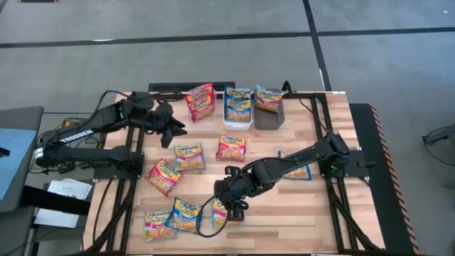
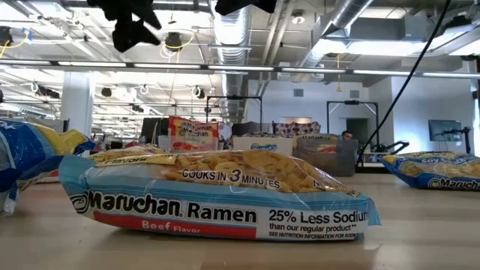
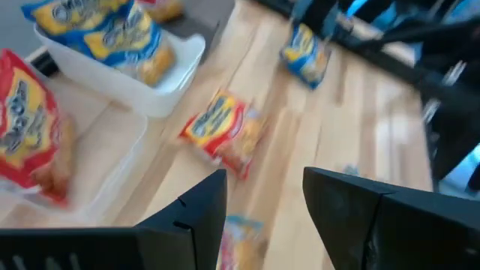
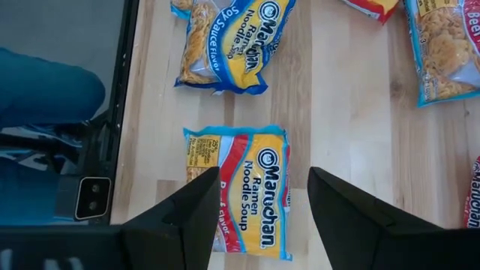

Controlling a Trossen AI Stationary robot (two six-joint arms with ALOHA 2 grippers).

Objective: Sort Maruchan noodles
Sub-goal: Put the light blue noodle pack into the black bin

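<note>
Several Maruchan packets lie flat on the wooden table (image 1: 270,206). My right gripper (image 4: 262,217) is open and hangs above a blue-edged packet with a red band (image 4: 240,180), near the table's near edge (image 1: 222,213), one finger on either side of it and clear of it. My left gripper (image 3: 262,202) is open and raised over the table's far left part (image 1: 170,128), beside the clear bin of red packets (image 1: 200,101). A red packet (image 3: 221,131) lies beyond its fingers. In the low view my left gripper shows only as dark shapes high above (image 2: 131,26).
A white bin (image 1: 238,119) holds blue packets and a dark grey bin (image 1: 269,117) holds one packet, both at the far edge. Loose packets lie mid-table (image 1: 188,156), (image 1: 231,147), (image 1: 163,176) and at the near left (image 1: 170,219). One blue packet (image 1: 298,173) lies under my right arm.
</note>
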